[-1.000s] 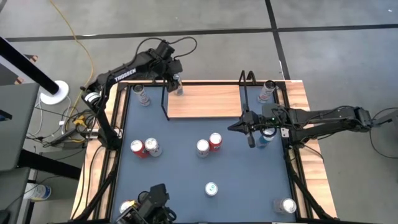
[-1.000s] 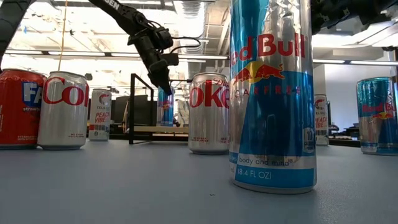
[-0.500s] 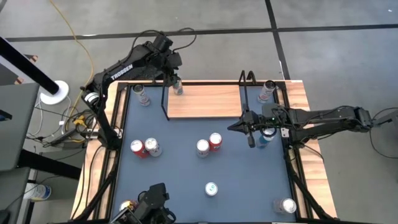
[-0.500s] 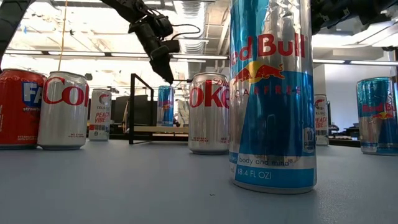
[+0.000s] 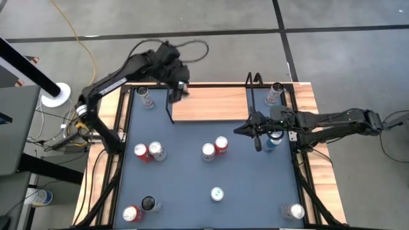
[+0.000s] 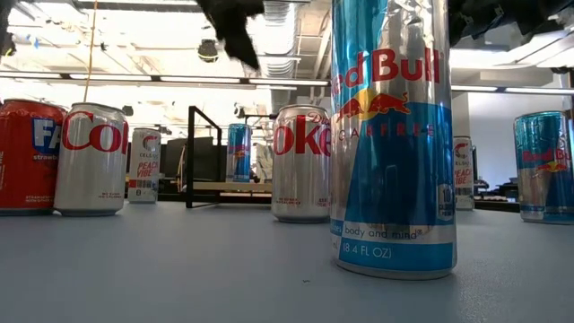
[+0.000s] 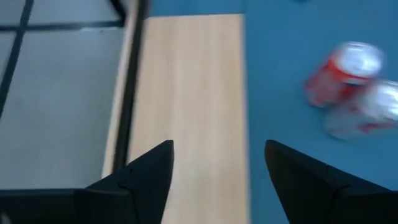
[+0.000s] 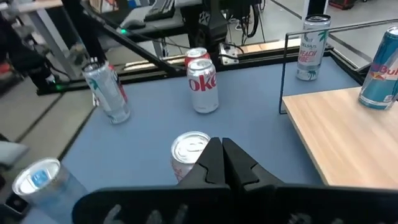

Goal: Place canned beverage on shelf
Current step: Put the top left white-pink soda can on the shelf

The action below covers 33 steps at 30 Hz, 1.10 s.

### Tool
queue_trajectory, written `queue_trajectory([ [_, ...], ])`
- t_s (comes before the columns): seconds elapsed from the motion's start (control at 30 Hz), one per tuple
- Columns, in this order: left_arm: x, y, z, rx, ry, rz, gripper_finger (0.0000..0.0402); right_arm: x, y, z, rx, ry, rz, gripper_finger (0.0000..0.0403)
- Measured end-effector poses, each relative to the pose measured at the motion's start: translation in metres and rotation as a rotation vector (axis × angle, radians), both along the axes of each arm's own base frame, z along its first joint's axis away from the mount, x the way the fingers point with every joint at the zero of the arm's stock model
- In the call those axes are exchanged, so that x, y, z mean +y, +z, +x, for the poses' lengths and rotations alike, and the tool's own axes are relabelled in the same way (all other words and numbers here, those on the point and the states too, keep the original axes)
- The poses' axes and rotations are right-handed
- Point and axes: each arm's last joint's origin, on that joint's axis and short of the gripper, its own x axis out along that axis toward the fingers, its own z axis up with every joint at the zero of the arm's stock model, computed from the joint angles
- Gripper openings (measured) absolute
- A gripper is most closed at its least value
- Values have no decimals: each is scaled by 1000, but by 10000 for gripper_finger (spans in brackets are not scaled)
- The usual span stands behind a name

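High view: one can [image 5: 183, 90] on shelf [image 5: 211, 104].

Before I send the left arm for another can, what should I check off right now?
1. Blue can standing upright on the shelf: ok.
2. Left gripper jaws apart with nothing between them: ok.
3. Left gripper raised well above the blue can in the low view: ok.
4. Bare board left on the shelf for more cans: ok.
5. Right gripper shut, empty, over the table off the shelf's right end, out of the way: ok.
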Motion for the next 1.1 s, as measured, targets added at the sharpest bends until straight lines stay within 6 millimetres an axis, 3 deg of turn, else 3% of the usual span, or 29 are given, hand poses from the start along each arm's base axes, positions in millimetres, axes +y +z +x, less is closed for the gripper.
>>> queue_trajectory([
  [0.13, -53, 18, -19, 29, -82, 6, 207, 7, 3, 1, -31, 30, 6, 0],
  [0.23, -83, 20, -41, 27, -92, 5, 189, 13, 5, 1, -56, 62, 7, 0],
  [0.47, -121, -6, -108, -2, 157, -53, 164, 24, 7, 1, -84, 125, -46, 0],
  [0.6, -129, -31, -133, 6, 253, -132, 163, 24, 7, 1, -88, 132, -78, 0],
  [0.77, -133, -51, -144, 30, 302, -128, 163, 23, 7, 1, -91, 135, -104, 0],
  [0.97, -117, -54, -136, 64, 569, 151, 163, 21, 6, 1, -80, 125, -105, 0],
  [1.1, -87, -65, -121, 173, 669, 217, 163, 21, 5, 1, -64, 126, -106, 0],
])
